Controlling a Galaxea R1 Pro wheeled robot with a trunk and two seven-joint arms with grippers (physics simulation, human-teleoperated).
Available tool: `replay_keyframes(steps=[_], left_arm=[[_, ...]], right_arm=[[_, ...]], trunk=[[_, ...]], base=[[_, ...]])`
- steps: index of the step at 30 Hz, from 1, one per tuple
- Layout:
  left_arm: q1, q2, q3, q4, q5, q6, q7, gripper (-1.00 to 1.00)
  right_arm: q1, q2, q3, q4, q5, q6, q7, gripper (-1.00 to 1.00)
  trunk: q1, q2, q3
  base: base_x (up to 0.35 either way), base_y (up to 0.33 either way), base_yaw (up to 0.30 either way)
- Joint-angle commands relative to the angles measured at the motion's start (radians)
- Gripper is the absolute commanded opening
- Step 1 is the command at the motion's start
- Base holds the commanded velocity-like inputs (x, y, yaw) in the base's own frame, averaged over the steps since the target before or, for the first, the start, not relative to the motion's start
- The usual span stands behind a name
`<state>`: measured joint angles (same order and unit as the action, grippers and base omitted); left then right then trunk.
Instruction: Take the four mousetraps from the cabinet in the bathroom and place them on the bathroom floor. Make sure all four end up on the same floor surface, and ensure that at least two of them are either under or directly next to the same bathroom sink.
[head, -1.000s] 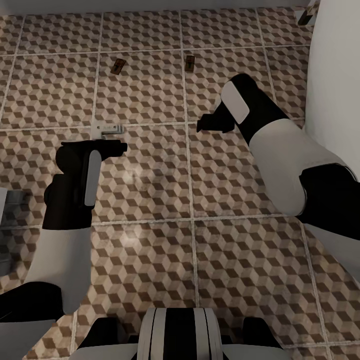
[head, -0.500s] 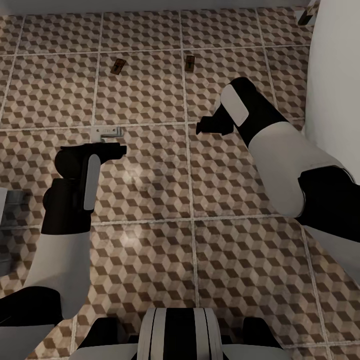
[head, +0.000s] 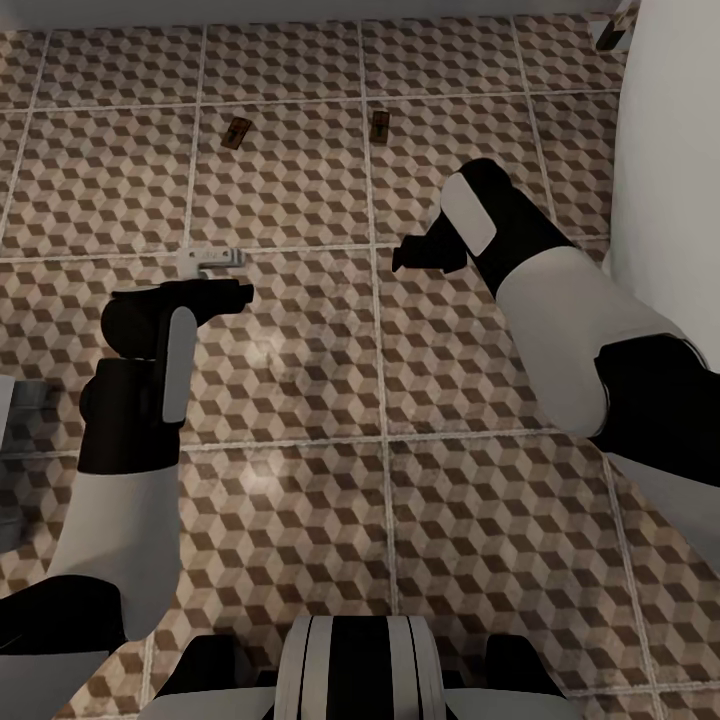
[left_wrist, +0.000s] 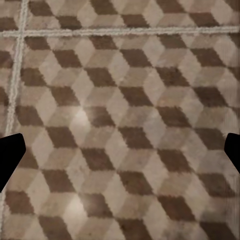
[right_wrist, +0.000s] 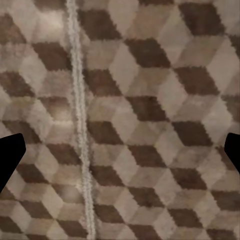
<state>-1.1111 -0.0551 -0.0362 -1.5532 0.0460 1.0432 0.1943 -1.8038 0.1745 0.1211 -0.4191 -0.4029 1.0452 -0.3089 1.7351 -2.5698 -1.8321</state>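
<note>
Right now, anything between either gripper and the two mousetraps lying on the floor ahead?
No, only bare floor lies ahead of the left gripper on its line to the left mousetrap. Between the right gripper and the right mousetrap there is just bare bathroom floor.

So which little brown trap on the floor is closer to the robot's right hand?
The mousetrap lying on the grout line, further right. The other mousetrap sits mid-tile, away to its left, further from the right gripper.

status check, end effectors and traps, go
Left end effector and right end effector both open, empty. Two mousetraps flat on bathroom floor ahead.
</note>
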Motion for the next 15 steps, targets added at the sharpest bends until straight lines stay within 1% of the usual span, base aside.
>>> replay_keyframes(steps=[1, 2, 4, 5, 10, 11, 14, 15], left_arm=[[0.001, 0.000, -0.001, -0.005, 0.010, 0.004, 0.006, 1.00], [0.001, 0.000, -0.001, -0.005, 0.010, 0.004, 0.006, 1.00], [0.004, 0.001, -0.001, -0.011, 0.023, 0.004, 0.005, 1.00], [0.004, 0.001, -0.001, -0.011, 0.023, 0.004, 0.005, 1.00], [0.007, 0.003, -0.002, -0.018, 0.053, 0.004, 0.003, 1.00], [0.007, 0.003, -0.002, -0.018, 0.053, 0.004, 0.003, 1.00], [0.008, 0.004, -0.002, -0.020, 0.076, 0.004, 0.003, 1.00], [0.008, 0.004, -0.002, -0.020, 0.076, 0.004, 0.003, 1.00]], right_arm=[[0.001, 0.000, 0.003, 0.000, -0.010, 0.002, -0.010, 1.00], [0.001, 0.000, 0.003, 0.000, -0.010, 0.002, -0.010, 1.00], [0.005, 0.000, 0.004, 0.000, -0.009, 0.002, -0.010, 1.00], [0.005, 0.000, 0.004, 0.000, -0.009, 0.002, -0.010, 1.00], [0.020, 0.000, 0.006, -0.001, -0.008, 0.002, -0.010, 1.00], [0.020, 0.000, 0.006, -0.001, -0.008, 0.002, -0.010, 1.00], [0.025, 0.000, 0.006, -0.001, -0.009, 0.002, -0.010, 1.00], [0.025, 0.000, 0.006, -0.001, -0.009, 0.002, -0.010, 1.00]], trunk=[[0.000, 0.000, -0.001], [0.000, 0.000, -0.001], [-0.001, 0.000, 0.007], [-0.001, 0.001, 0.011], [-0.004, 0.002, 0.030], [-0.004, 0.002, 0.034], [-0.006, 0.003, 0.046], [-0.006, 0.003, 0.050]], base=[[0.000, 0.000, 0.000], [0.000, 0.000, 0.000], [0.000, 0.000, 0.000], [0.000, 0.000, 0.000], [0.000, 0.000, 0.000], [0.000, 0.000, 0.000], [0.000, 0.000, 0.000], [0.000, 0.000, 0.000]])
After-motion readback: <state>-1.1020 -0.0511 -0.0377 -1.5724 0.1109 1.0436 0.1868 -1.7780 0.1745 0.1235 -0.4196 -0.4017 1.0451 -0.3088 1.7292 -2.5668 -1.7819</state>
